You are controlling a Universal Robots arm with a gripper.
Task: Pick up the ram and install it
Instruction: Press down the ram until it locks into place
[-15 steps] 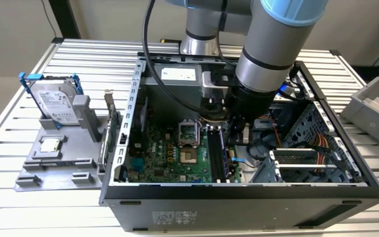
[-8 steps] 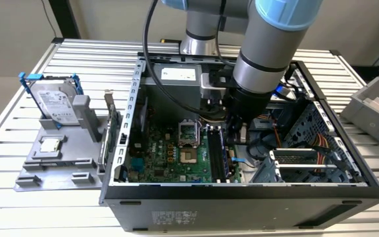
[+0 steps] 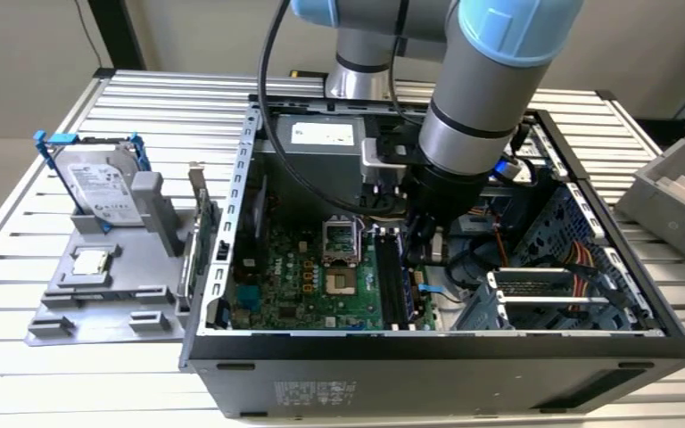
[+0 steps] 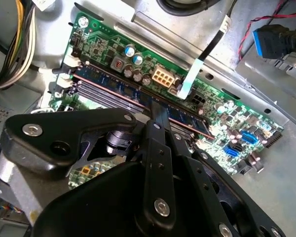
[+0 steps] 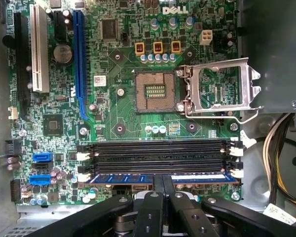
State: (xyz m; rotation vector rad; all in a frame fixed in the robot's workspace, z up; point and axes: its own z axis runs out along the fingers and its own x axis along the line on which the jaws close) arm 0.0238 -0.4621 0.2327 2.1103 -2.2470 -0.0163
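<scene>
Black linkage arms of the tool [image 5: 162, 183] fill the foreground in both wrist views, its fingers closed together and pressing on top of the ram [image 5: 138, 178], which lies along the outermost of the motherboard's [image 5: 113, 74] memory slots [image 5: 158, 150], level with the white end clips. Beyond the slots sits the open CPU socket [image 5: 155, 91] with its metal frame raised. From the exterior view, the arm reaches down into the open computer case [image 3: 438, 352] on the desk [image 3: 69, 374], while a hard drive [image 3: 95, 187] stands in a grey holder at the exterior view's left.
</scene>
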